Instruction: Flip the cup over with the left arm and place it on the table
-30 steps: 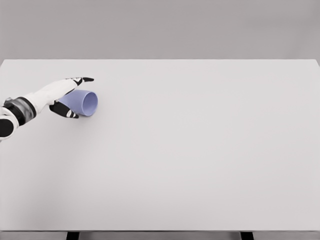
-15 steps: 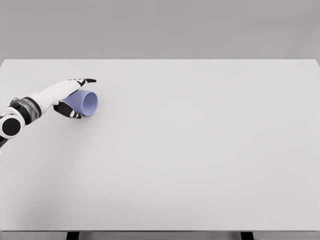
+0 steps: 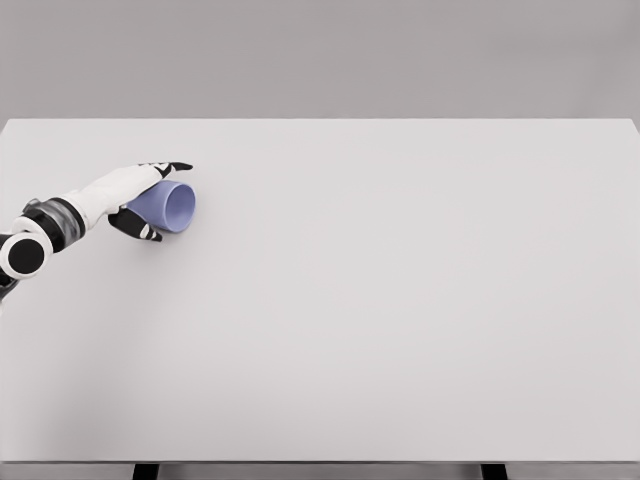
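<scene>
1. We see a wide, pale grey desk (image 3: 400,320) filling nearly the whole head view, with a plain grey wall behind its far edge.

2. On the desk lies one blue cup (image 3: 168,206), tipped on its side. Its open mouth faces the right edge of the desk, and we can look a little way into the hollow; its base points toward the left edge.

3. The cup sits in the far left part of the desk, near the left edge and closer to the far edge than to the near one. It is well apart from the right edge and from both near corners.

4. Our left hand (image 3: 140,195) comes in from the left edge of the view, the white forearm with its dark wrist band slanting up toward the cup.

5. The hand is still open around the cup. Fingers (image 3: 172,167) reach along the far side of the cup's wall, with dark tips ending just above the rim, while the thumb (image 3: 140,228) reaches along the near side from below. The cup's body shows between them, touching the palm.

6. The cup's side rests on the desk surface.

7. At the near edge of the desk, two dark leg tops (image 3: 146,470) show below the tabletop, one toward each near corner.
</scene>
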